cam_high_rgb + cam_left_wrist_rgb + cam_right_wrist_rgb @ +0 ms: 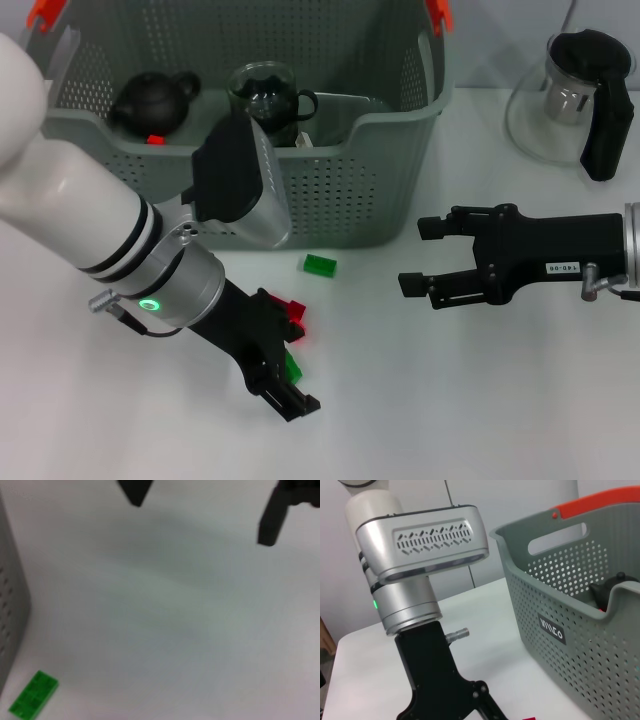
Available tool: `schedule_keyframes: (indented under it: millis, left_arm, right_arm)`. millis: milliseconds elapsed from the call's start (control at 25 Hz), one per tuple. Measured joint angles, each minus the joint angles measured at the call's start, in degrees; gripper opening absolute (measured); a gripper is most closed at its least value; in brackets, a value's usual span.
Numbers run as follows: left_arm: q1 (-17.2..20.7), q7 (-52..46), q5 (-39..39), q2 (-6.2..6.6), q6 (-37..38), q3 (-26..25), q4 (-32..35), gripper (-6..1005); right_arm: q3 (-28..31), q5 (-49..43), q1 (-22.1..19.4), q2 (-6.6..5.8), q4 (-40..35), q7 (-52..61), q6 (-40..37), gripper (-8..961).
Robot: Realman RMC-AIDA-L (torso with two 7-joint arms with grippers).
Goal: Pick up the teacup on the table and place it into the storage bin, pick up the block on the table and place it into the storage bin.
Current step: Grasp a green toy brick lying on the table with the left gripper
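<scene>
The storage bin (pixel 330 205) stands at the back of the table. A glass teacup (pixel 265 95) sits inside it. One green block (pixel 320 264) lies on the table just in front of the bin and also shows in the left wrist view (pixel 33 695). My left gripper (pixel 290 355) is low over the table, open, with a second green block (pixel 292 367) between its fingers and a red block just outside them. My right gripper (pixel 415 257) is open and empty to the right of the bin. Its fingertips (pixel 272 525) show in the left wrist view.
A black teapot (pixel 150 100) sits in the bin's left part and shows in the right wrist view (pixel 607 592). A glass pot with a black handle (pixel 580 90) stands at the back right. The bin's labelled wall (pixel 552 627) faces the left arm.
</scene>
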Motion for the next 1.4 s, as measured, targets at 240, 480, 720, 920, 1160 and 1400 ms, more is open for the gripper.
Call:
schedule_keyframes:
  millis: [240, 480, 720, 920, 1160, 1400]
  left_arm:
    - [1.15, 0.06, 1.33, -0.04, -1.53, -1.69, -0.75, 944]
    - [2.67, -0.16, 1.47, -0.29, -1.76, -2.77, -0.49, 942]
    - [2.86, -0.66, 1.13, -0.38, -4.45, -2.80, -0.98, 940]
    - [3.01, -0.68, 0.96, -0.38, -6.51, -2.63, -1.42, 938]
    - [3.06, -0.70, 0.92, -0.47, -6.80, -2.21, -1.83, 936]
    - [3.06, -0.79, 0.22, -0.61, -6.53, -1.31, -1.88, 934]
  right_arm:
    - [0.09, 0.05, -0.33, 0.00, 0.00, -0.16, -0.01, 912]
    - [0.61, 0.01, -0.10, 0.13, 0.24, -0.63, 0.01, 913]
    - [0.71, -0.01, 0.35, 0.13, 0.62, -0.65, 0.06, 913]
    - [0.71, -0.01, 0.38, 0.24, 0.62, -0.66, 0.08, 913]
    - [0.71, -0.01, 0.38, 0.33, 0.62, -0.66, 0.09, 913]
    - [0.71, -0.01, 0.46, 0.35, 0.62, -0.65, 0.48, 913]
